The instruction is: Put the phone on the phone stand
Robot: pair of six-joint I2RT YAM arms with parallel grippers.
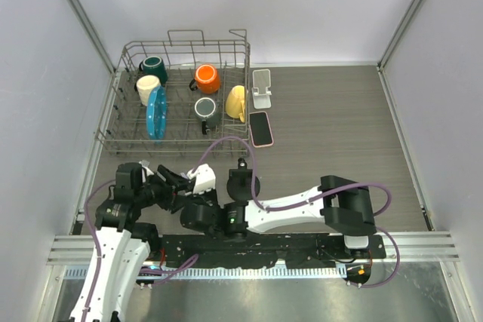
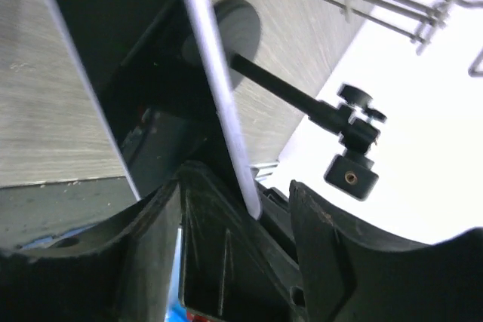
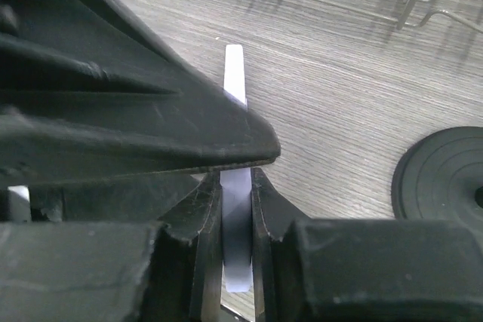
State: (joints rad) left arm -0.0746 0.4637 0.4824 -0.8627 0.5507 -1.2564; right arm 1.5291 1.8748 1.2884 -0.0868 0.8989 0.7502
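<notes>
A phone (image 1: 202, 179) with a dark screen and a white rim is held on edge near the front left of the table. My right gripper (image 3: 236, 179) is shut on its thin white edge (image 3: 235, 73). In the left wrist view the phone (image 2: 136, 50) runs down between the fingers of my left gripper (image 2: 241, 194). That gripper is open, with a gap between the rim and the right finger (image 2: 332, 246). The white phone stand (image 1: 261, 87) sits at the back beside the rack, with nothing on it. My two grippers meet at the phone in the top view.
A pink-cased phone (image 1: 260, 127) lies flat just in front of the stand. A wire dish rack (image 1: 185, 44) with mugs and a blue plate fills the back left. A black round-based mount (image 1: 245, 182) stands right beside the grippers.
</notes>
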